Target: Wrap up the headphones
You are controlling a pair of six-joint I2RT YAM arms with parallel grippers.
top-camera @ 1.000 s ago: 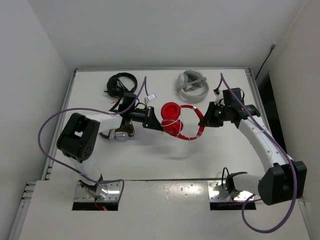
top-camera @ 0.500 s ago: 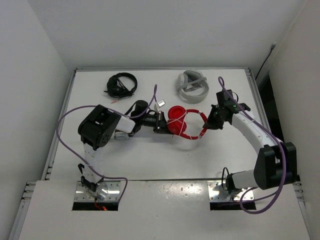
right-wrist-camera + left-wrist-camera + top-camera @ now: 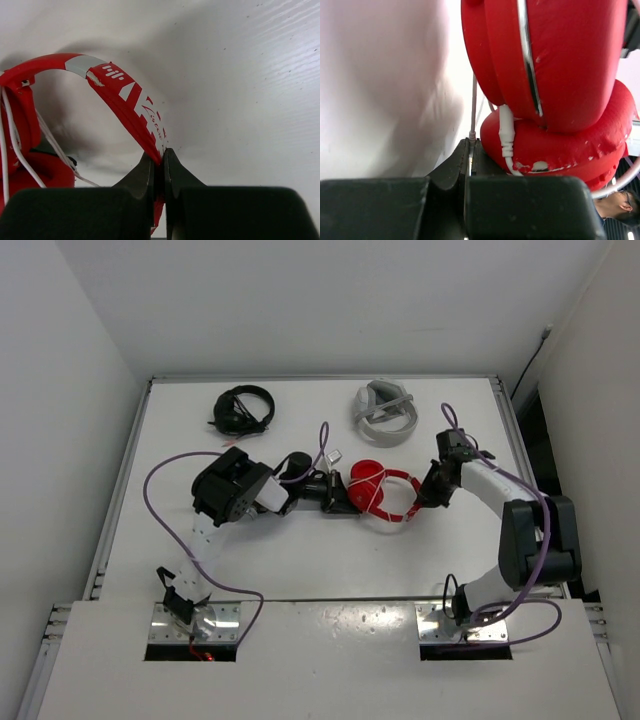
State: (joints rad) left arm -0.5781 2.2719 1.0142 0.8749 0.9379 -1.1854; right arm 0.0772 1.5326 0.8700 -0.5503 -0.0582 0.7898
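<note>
The red headphones (image 3: 375,485) are near the middle of the table, held between my two grippers. Their earcups fill the left wrist view (image 3: 555,75), and the red headband (image 3: 125,100) shows in the right wrist view. My right gripper (image 3: 428,492) is shut on the headband; it also shows in the right wrist view (image 3: 159,162). My left gripper (image 3: 340,498) is shut on the thin white cable (image 3: 473,107) right beside the earcups; it also shows in the left wrist view (image 3: 470,145). White cable turns lie across the earcups (image 3: 362,492).
Black headphones (image 3: 243,410) lie at the back left of the white table (image 3: 300,550). Grey-and-silver headphones (image 3: 384,410) lie at the back right. Walls close the table at the back and both sides.
My left arm has swung right and folded in, carrying the cable with it. The red headphones have shifted right and turned. My right gripper has moved down, still on the headband.
</note>
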